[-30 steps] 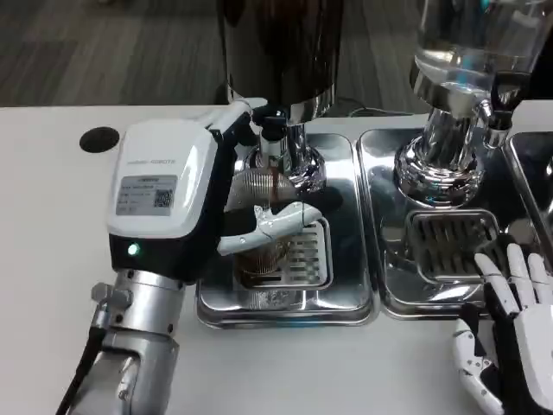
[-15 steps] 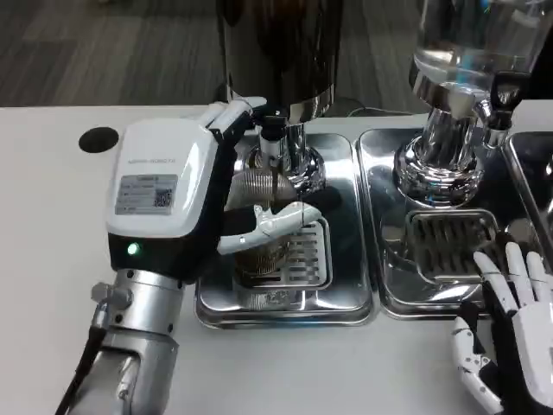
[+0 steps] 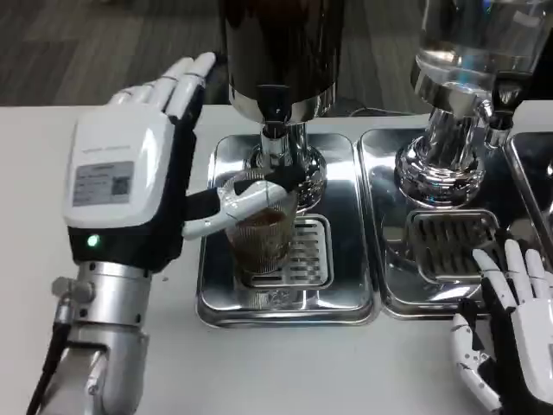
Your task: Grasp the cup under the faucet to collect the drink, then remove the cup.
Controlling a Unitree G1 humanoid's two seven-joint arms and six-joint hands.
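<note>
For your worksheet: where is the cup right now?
In the head view, the cup stands left of centre on the left drip tray, below the dark dispenser's faucet, with the left hand's thumb across its front.

From my remote station, even overhead light falls bright on the white bench [image 3: 52, 259], which reads nearly washed out beside the dim floor at the top edge. The steel drip trays [image 3: 216, 298] throw hard specular glare and mirror the dispenser bases above them; a bluish reflection runs along the front lip. The clear tank [image 3: 479, 39] at upper right catches blown highlights. My left hand [image 3: 130, 181] casts only a soft shadow onto the tray. Focus is fair throughout, with slight softness on the near forearm and the right hand [image 3: 514, 337].
</note>
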